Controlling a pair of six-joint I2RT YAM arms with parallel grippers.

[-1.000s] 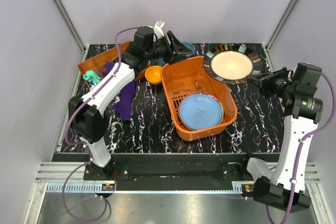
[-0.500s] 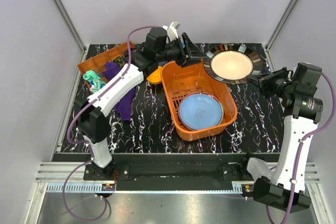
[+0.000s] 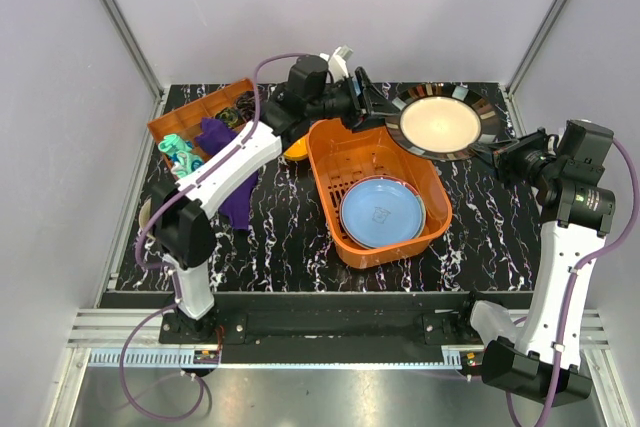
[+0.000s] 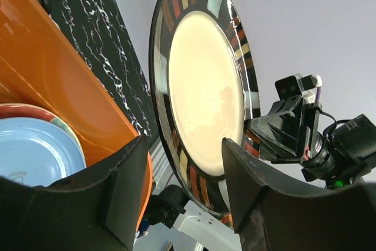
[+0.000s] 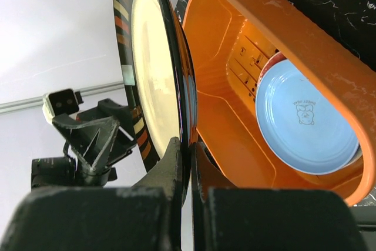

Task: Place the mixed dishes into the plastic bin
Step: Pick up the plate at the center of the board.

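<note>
Top external: R gripper (image 3: 489, 151) pinches dark striped-rim plate (image 3: 440, 122) by rim over far corner of plastic bin (image 3: 330, 172), L gripper (image 3: 377, 109) half open beside it, light blue plate (image 3: 381, 213) inside.

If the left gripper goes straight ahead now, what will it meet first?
Probably the dark striped-rim plate that the right gripper holds up; it stands straight ahead of the left gripper.
</note>
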